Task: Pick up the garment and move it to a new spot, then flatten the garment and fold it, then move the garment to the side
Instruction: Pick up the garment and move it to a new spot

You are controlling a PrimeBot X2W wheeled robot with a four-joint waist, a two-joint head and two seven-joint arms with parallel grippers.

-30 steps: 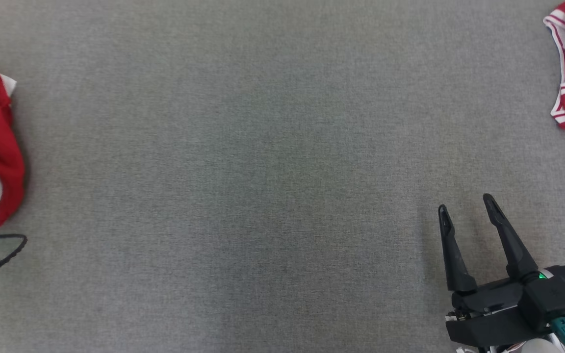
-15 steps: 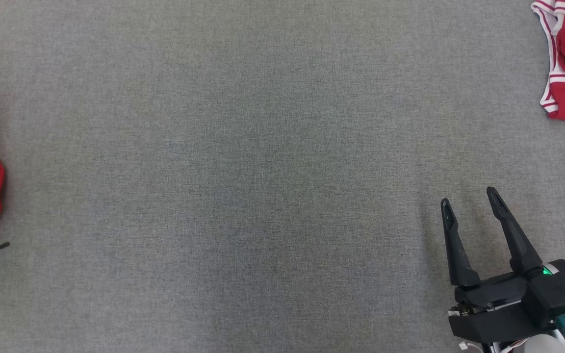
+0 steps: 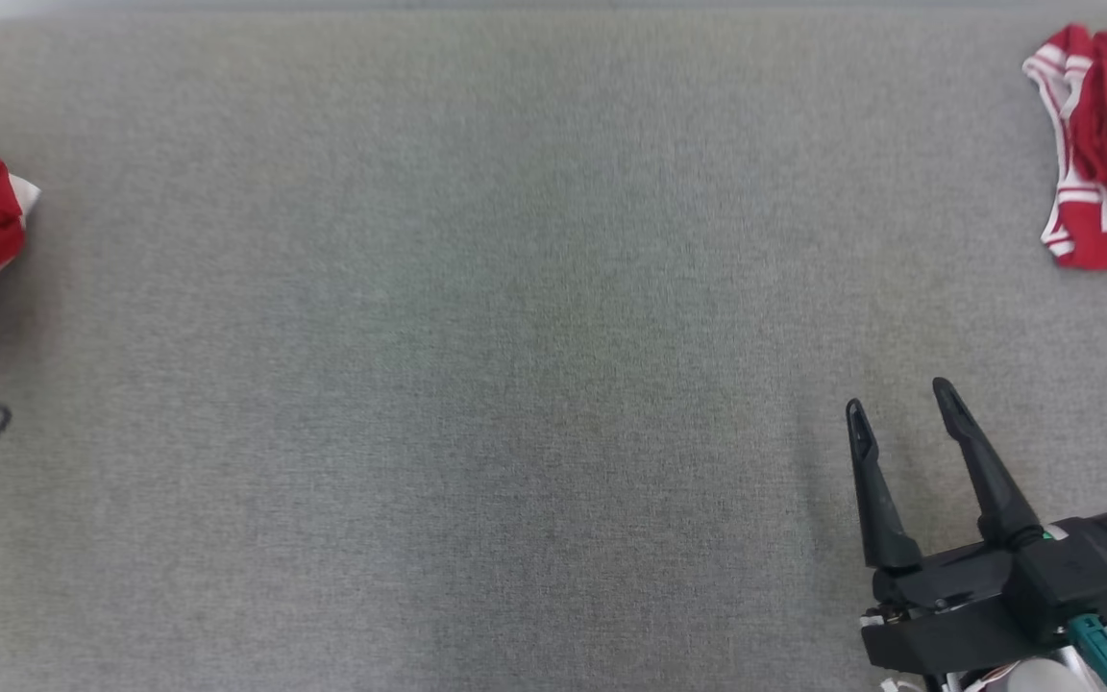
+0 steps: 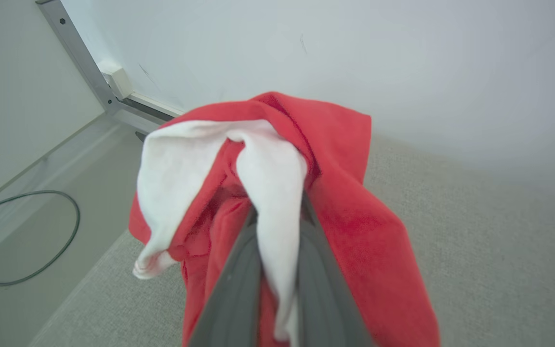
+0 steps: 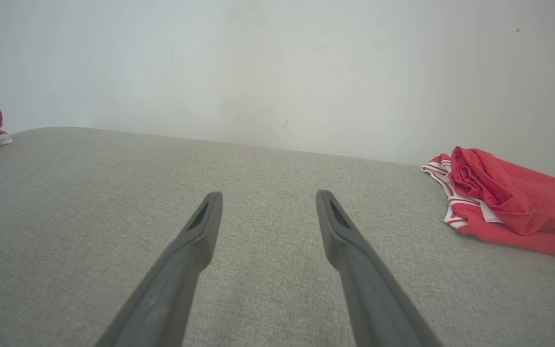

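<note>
**Item 1 (nearest).** Right gripper point(image 3: 897, 394), one, at the lower right of the head view. Its two dark fingers stand well apart with nothing between them, above bare grey cloth.

**Item 2.** Left gripper point(image 4: 280, 212), one. We see its two fingers drawn together on a white fold of the garment point(image 4: 350, 226), with red cloth spilling over both (the fingertips are buried in it).

**Item 3.** Garment, one, red with white parts, bunched at the left edge of the table surface point(image 3: 515, 336). We cannot tell whether it hangs clear of that surface.

**Item 4.** Second garment point(image 3: 1106, 144), one, red with white stripes. It lies folded at the far right of the surface, well apart from both grippers.

**Item 5.** Cable point(image 4: 78, 222), one dark loop, lying lower down beyond the surface's left edge.

**Item 6 (farthest).** Wall point(image 5: 277, 72), one, pale, behind the surface.

**Tally.** We count two grippers, two garments and one cable.
</note>
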